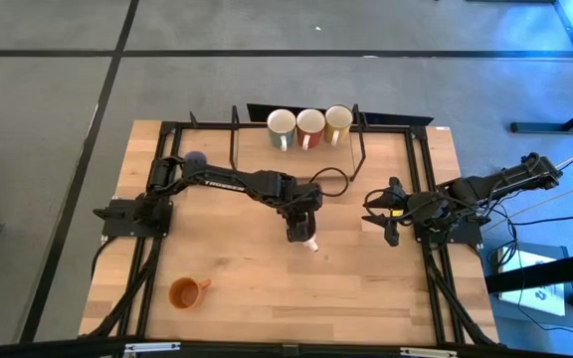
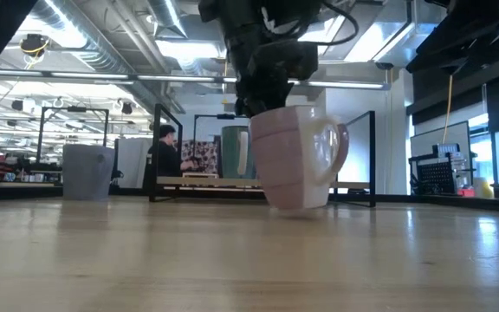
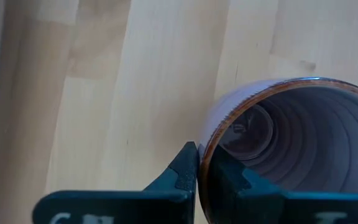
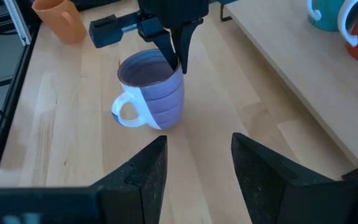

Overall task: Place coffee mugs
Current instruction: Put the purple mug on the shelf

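Mug rim sits pinched between the left gripper's (image 4: 178, 59) closed jaws, the lavender mug (image 4: 151, 90) hanging upright below them just above the surface (image 1: 366, 288), while the right gripper (image 1: 386, 211), jaws open, waits nearby.

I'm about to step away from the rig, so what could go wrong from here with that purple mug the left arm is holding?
The left gripper pinches only the rim of the lavender mug, so it might slip or tip; in the low view it already looks slightly tilted. The row of three mugs at the far edge stands close together, so setting another beside them could bump one. The right gripper waits open nearby, near the path.
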Controlling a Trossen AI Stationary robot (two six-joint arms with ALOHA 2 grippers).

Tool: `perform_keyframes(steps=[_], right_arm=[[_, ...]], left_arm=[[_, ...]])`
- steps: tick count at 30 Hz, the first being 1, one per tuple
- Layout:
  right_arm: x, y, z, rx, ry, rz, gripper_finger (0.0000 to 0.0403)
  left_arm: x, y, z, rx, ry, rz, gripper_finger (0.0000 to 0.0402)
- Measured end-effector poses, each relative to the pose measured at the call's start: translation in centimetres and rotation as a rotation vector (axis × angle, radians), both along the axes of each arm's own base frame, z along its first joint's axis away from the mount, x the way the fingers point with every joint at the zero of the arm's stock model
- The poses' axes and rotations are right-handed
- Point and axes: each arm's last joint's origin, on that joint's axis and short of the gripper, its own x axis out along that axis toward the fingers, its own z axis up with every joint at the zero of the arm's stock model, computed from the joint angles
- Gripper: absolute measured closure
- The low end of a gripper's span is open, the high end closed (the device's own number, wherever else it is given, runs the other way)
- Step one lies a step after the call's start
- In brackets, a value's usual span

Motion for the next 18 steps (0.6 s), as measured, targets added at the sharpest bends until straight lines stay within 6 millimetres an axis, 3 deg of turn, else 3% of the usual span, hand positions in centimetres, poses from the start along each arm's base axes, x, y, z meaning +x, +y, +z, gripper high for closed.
perform_keyframes(steps=[11,18], right_arm=[[0.00,-0.01,-0.01,-0.001,0.000,-0.001,0.0237],[0.00,-0.01,-0.01,-0.001,0.000,-0.002,0.0237]], left_arm=[[-0.21,0.00,-0.52,-0.003,0.016,0.007,0.0383],[-0.18,-0.02,-0.51,-0.005,0.012,0.006,0.0331]])
